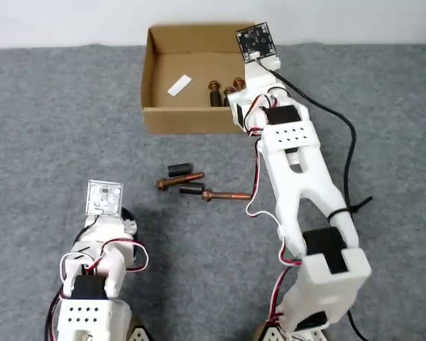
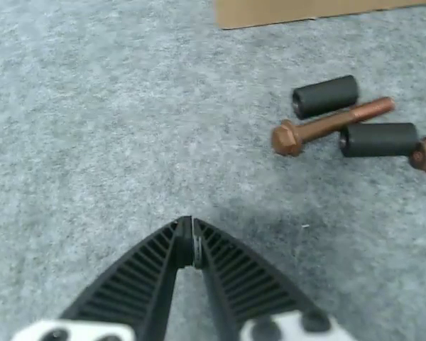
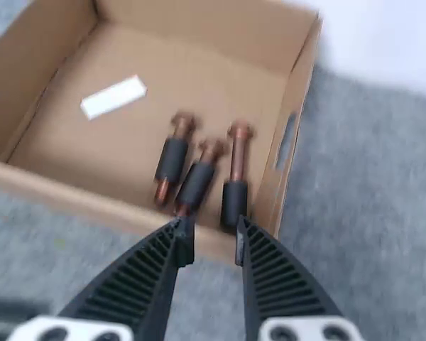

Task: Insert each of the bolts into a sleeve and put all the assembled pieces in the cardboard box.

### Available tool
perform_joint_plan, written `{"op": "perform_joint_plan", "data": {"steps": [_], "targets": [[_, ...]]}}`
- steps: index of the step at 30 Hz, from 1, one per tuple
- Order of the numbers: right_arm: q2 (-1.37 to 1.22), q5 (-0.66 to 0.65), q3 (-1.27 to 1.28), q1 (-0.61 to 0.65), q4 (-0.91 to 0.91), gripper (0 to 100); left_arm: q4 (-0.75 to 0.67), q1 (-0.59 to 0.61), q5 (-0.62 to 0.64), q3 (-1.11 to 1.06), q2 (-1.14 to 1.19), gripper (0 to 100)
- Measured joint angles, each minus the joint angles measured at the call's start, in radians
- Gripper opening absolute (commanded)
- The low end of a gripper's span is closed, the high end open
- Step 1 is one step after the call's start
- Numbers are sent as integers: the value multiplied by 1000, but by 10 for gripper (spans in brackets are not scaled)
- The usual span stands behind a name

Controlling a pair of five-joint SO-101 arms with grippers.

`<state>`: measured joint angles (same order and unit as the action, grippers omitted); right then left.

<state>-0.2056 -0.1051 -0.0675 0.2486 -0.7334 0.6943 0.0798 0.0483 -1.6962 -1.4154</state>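
Your right pincer (image 3: 211,234) hangs just above the near wall of the cardboard box (image 3: 291,106). Its jaws are a little apart and hold nothing. Right past its tips, inside the box, lie three finished pieces (image 3: 197,177), each a bolt with a sleeve on it. They lie side by side near that wall, most likely because that is the easiest spot for this pincer to drop them. Farther past them lies a white slip (image 3: 113,96). I can see no writing on it. A grey mark (image 3: 285,138) on the box wall is too blurry to read. Your left pincer (image 2: 192,238) is squeezed tight with nothing in it, low over the grey mat (image 2: 92,106). Ahead of it, off toward your right arm, lie two loose bolts (image 2: 334,121) and two black sleeves (image 2: 325,96). One sleeve touches a bolt, but no bolt is inside a sleeve. So I think those two pairs are the work that is left, and your left pincer is the closer one to them.
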Motion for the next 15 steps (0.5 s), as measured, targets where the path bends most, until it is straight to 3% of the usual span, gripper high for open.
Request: {"op": "perform_joint_plan", "data": {"steps": [7, 10, 15], "targets": [[89, 25, -2, 28, -215, 72, 0, 17, 0, 0, 0, 6], [112, 25, -2, 48, -232, 2, 0, 20, 0, 0, 0, 6], [157, 29, -12, 68, -232, 8, 0, 20, 0, 0, 0, 6]]}}
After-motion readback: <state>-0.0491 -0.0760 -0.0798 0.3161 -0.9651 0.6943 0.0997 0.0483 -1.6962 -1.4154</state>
